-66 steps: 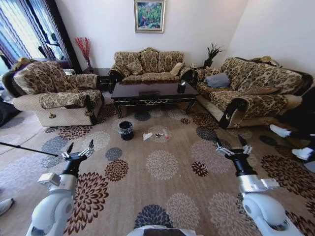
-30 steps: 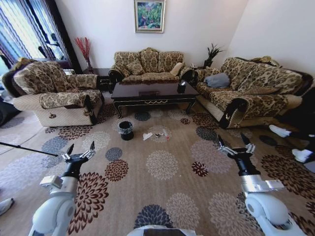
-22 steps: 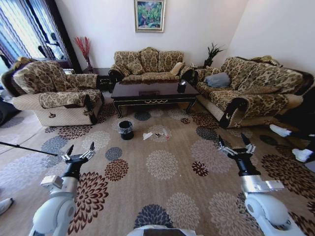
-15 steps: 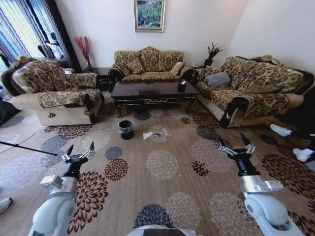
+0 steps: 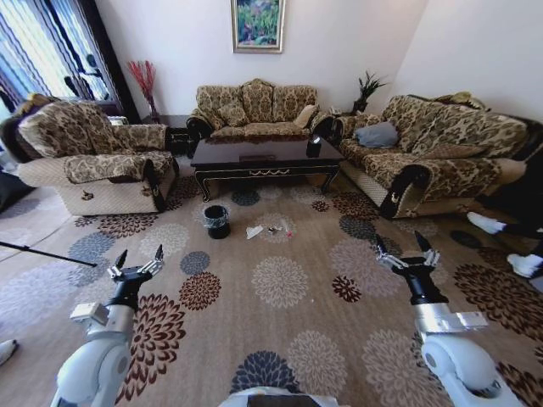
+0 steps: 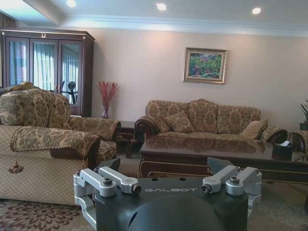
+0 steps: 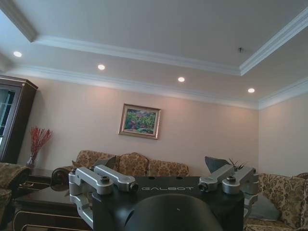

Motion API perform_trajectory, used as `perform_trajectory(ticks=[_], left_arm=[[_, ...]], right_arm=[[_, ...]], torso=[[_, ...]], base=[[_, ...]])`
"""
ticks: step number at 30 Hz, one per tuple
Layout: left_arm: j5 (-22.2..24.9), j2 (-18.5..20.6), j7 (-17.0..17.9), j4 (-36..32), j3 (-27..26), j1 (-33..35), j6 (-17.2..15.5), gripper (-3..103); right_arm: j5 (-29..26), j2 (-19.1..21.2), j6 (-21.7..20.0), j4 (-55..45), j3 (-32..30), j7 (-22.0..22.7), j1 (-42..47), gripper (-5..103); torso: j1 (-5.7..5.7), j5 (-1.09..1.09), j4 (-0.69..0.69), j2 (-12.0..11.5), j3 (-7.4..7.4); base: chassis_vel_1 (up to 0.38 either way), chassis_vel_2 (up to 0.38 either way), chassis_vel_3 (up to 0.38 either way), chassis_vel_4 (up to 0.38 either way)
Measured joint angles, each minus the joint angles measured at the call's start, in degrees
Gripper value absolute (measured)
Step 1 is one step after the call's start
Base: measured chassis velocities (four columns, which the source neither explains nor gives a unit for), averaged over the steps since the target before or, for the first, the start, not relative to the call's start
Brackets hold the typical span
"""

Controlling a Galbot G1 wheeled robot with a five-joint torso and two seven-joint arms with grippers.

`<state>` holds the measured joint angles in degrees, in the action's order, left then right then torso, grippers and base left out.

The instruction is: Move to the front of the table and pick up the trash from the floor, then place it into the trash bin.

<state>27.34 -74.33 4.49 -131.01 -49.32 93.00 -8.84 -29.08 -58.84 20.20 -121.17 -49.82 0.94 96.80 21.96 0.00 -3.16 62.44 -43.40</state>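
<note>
The dark glossy table (image 5: 263, 155) stands across the room between the sofas; its top also fills the middle of the left wrist view (image 6: 211, 149). On the carpet in front of it lies the trash: a white paper scrap (image 5: 254, 231), a small dark wrapper (image 5: 273, 229) and a red-tipped tube (image 5: 288, 231). The black trash bin (image 5: 217, 221), lined with clear plastic, sits just left of the litter. My left gripper (image 5: 137, 259) is open, low at the left. My right gripper (image 5: 406, 249) is open, low at the right. Both are far from the trash.
An armchair (image 5: 93, 157) flanks the table on the left, a long sofa (image 5: 433, 157) on the right, another sofa (image 5: 254, 110) behind. A black box (image 5: 312, 148) sits on the table. A person's feet (image 5: 496, 225) rest at the right edge. Patterned carpet (image 5: 280, 288) lies open ahead.
The whole head view has shifted slightly. The arms hold the same pose and both grippers stay open.
</note>
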Motion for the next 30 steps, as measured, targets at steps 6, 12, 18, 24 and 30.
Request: perform_trajectory(ticks=[6,12,18,24,30], left_arm=[[-0.12,-0.01,-0.12,-0.1,-0.03,0.12,0.03,100],[0.35,-0.04,-0.21,-0.51,0.0,0.34,-0.07,100],[0.35,-0.34,-0.21,-0.38,0.14,0.48,-0.11,100],[0.3,-0.5,-0.2,-0.08,0.27,0.43,-0.13,100],[-0.23,-0.65,-0.23,0.22,0.5,0.26,-0.03,100]], right_arm=[[0.49,-0.35,0.03,-0.08,-0.06,0.03,0.11,100],[0.56,-0.75,0.39,-0.08,-0.05,0.12,0.12,100],[0.61,-0.85,0.56,0.12,0.11,0.12,0.06,100],[0.61,-0.62,0.56,0.23,0.13,0.15,-0.04,100],[0.51,-0.26,0.55,0.3,-0.05,0.28,-0.02,100]], torso=[[-0.76,0.0,0.0,-1.7,0.96],[-1.9,0.0,0.0,-4.26,2.38],[-2.52,0.0,0.0,-5.66,3.16],[-3.28,0.0,0.0,-7.44,4.17],[-4.02,0.0,0.0,-9.11,5.11]], base=[[0.0,0.0,0.0,0.0],[0.0,0.0,0.0,0.0],[0.0,0.0,0.0,0.0],[0.0,0.0,0.0,0.0],[0.0,0.0,0.0,0.0]])
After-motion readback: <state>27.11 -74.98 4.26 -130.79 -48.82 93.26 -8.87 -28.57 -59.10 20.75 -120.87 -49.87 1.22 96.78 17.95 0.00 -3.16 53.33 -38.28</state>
